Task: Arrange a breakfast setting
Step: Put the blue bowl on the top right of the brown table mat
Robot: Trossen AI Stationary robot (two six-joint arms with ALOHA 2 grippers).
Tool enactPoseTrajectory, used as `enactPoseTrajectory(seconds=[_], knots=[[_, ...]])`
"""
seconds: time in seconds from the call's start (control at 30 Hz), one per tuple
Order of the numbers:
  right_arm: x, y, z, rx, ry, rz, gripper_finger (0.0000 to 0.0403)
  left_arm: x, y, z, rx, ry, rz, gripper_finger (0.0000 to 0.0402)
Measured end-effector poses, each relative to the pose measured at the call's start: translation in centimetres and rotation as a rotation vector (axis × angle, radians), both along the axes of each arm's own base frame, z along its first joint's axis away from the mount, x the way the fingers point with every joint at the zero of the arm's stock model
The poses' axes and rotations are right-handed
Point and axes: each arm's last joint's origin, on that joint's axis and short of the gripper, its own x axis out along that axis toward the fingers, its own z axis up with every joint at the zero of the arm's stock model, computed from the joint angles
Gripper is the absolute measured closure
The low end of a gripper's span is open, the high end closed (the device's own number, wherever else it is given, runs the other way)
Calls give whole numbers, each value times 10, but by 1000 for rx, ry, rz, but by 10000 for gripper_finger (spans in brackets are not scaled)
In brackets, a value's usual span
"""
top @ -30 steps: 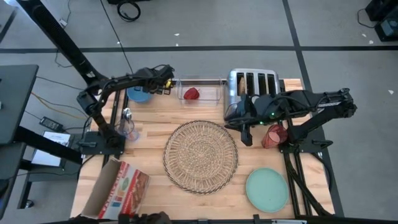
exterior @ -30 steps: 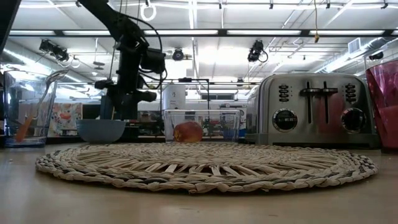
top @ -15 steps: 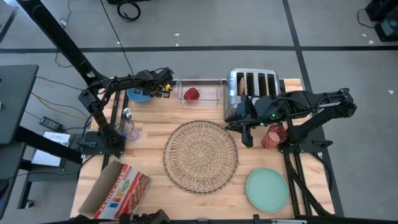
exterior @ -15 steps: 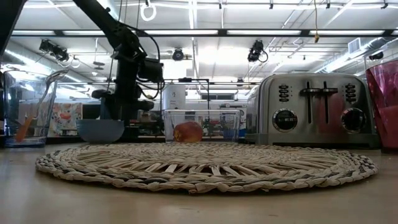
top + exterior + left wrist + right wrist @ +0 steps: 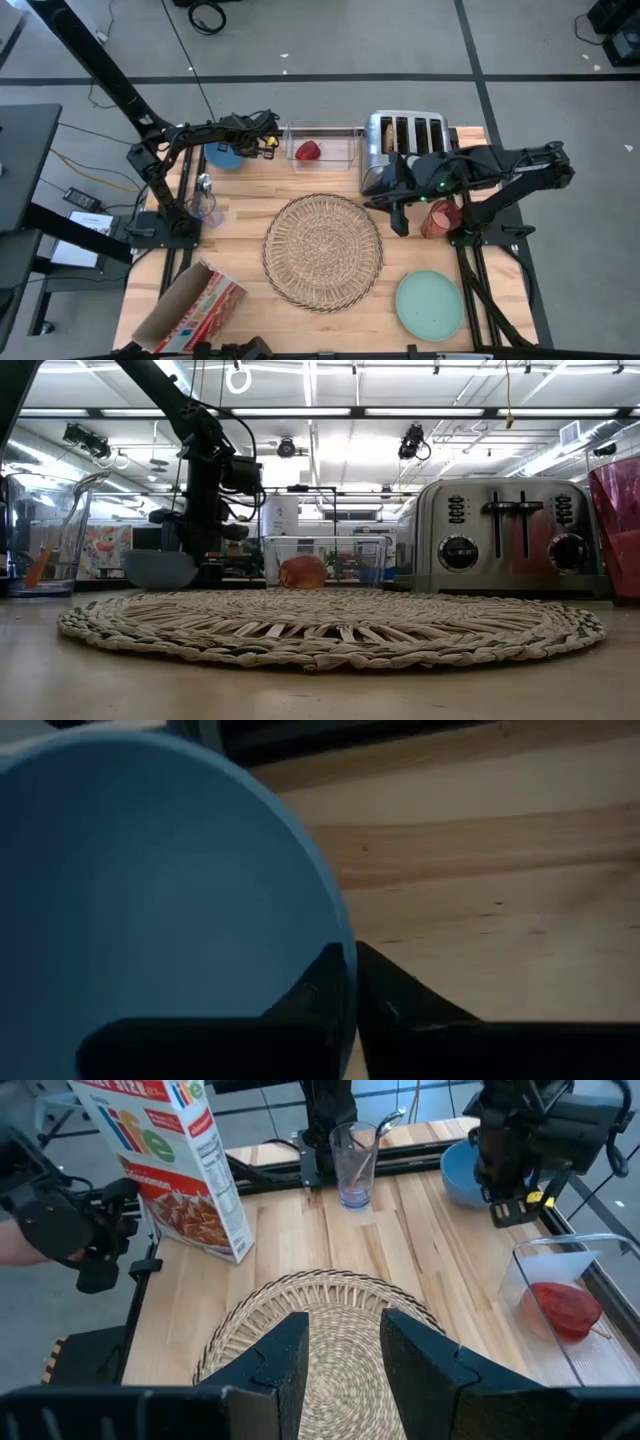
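Left hand pinches the bowl's rim at the back of the desk!

The left hand (image 5: 345, 982) is clamped thin on the rim of the blue bowl (image 5: 150, 890), one finger inside, one outside, far-left on the desk (image 5: 240, 215) beside the clear bin (image 5: 323, 146). The bowl looks rigid, smooth and light; held by one edge it could tip, so lift level. The right hand (image 5: 340, 1345) waits partly parted over the placemat (image 5: 322, 251), holding nothing.
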Motion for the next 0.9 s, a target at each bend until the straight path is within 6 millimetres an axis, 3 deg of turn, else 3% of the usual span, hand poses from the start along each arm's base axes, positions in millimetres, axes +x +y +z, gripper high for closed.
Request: enactPoseTrajectory(seconds=[0.23,0.37,0.5,0.73,0.9], knots=[[-30,-7,15,-18,-48,14,268,4,-12,13,-9,-1,-34,388],[-44,-11,21,-45,-73,13,268,13,-26,43,18,-28,-80,389],[-52,-13,24,-86,-86,33,268,29,-50,90,50,-69,-197,389],[-50,-13,16,-148,-6,59,268,66,-135,170,131,-170,-608,389],[-42,-11,-2,-172,72,66,268,89,-211,187,198,-265,-1013,388]])
